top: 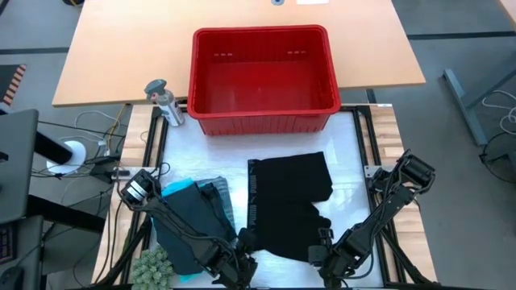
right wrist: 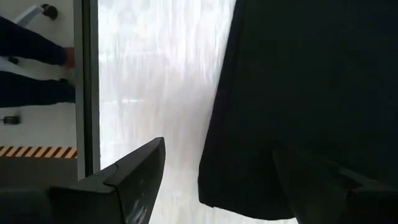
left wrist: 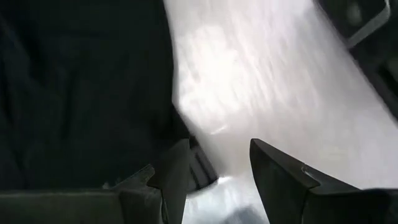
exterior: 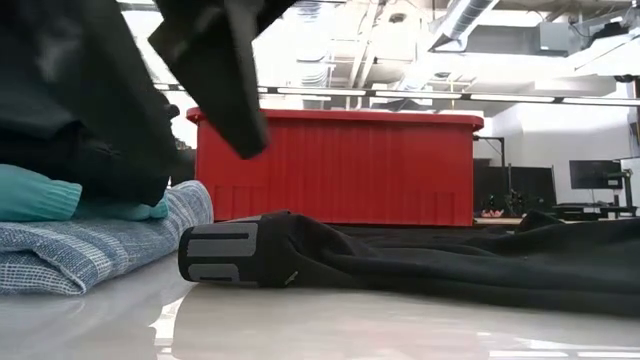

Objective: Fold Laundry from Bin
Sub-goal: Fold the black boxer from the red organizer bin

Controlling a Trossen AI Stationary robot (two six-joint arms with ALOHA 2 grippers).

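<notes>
Under low view: grey waistband label [exterior: 222, 255] on black garment [top: 290, 205]; overhead shows it too.

grey bottle [top: 164, 101] by the red bin

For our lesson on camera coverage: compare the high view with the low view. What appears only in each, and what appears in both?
Only the high view shows the inside of the red bin, with no laundry visible in it, the small grey bottle beside the bin, and both grippers, left and right, at the near edge of the black garment. Only the low view shows the room's ceiling and a monitor behind the table. Both show the bin, the black garment lying flat, and the striped and turquoise pile.
</notes>
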